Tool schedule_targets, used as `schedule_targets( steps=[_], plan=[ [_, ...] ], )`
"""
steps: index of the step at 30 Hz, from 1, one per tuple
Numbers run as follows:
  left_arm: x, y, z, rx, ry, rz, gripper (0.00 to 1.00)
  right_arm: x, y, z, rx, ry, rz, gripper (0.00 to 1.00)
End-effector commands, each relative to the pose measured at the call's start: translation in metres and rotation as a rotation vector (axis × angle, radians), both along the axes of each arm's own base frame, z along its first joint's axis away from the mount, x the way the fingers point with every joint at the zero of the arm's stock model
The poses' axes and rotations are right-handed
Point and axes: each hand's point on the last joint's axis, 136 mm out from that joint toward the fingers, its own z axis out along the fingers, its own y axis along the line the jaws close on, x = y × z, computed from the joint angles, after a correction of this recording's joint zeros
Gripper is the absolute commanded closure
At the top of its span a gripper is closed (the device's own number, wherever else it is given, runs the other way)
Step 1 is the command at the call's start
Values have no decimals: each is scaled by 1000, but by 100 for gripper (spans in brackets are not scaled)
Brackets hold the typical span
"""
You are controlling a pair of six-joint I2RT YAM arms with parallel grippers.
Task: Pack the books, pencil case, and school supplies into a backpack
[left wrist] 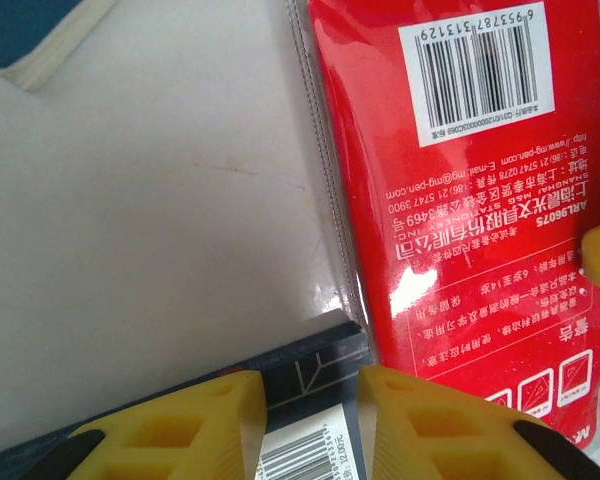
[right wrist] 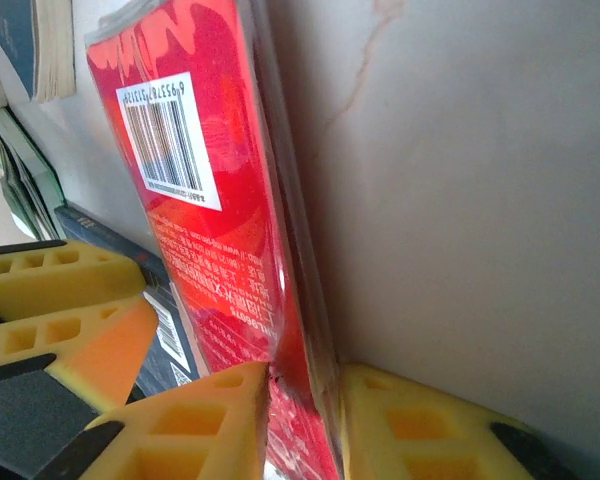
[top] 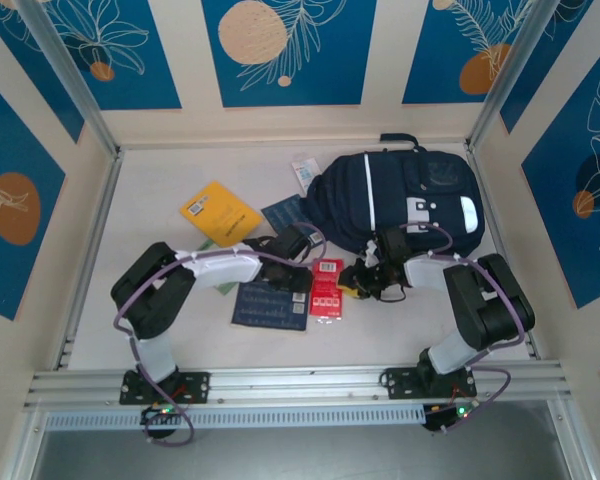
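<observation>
Red packet (right wrist: 210, 230) sits between the right fingers (right wrist: 200, 420), seemingly pinched.

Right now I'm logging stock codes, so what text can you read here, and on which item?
"6 953787 313129": under the barcode on the red packet, upside down in the left wrist view.
"ARL96075": same packet.
"www.mg-pen.com": same packet.
Chinese print on the packet: too small to quote reliably.
Digits on the navy book's barcode label: cut off, unreadable.
Print on the yellow book and the backpack: too small to read.
</observation>
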Motion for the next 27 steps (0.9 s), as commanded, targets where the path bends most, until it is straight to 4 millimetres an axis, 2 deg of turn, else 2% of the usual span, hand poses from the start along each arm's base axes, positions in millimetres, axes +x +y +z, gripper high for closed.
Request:
schedule_targets(
  steps=[1,3,7,10,12,15,19,23,25,27],
  plan=[
    [-5,-1,-23,20,45,-27,70,0,19,13,69,-43,91,77],
    [-4,-2,-23,20,49,-29,72,-1,21,14,77,-43,102,82],
    [-4,-3,-20,21,47,-29,73,1,20,17,66,-59,96,100],
    [-2,-2,-3,3,21,-19,72,2,11,27,22,-99,81,100],
    [1,-1,16,-14,-14,-10,68,1,7,40,19,-142,74,100],
    [5,2,46,-33,-65,0,55,-2,4,60,43,-198,81,100],
    [8,9,84,-57,-132,11,27,-7,1,89,80,-276,88,100],
    [4,7,116,-141,-162,-6,6,-13,0,117,155,-345,89,100],
    [0,5,130,-190,-176,-23,1,-15,0,128,190,-366,91,100],
    [-3,2,140,-229,-180,-44,0,-19,3,140,240,-393,103,100]
  ],
)
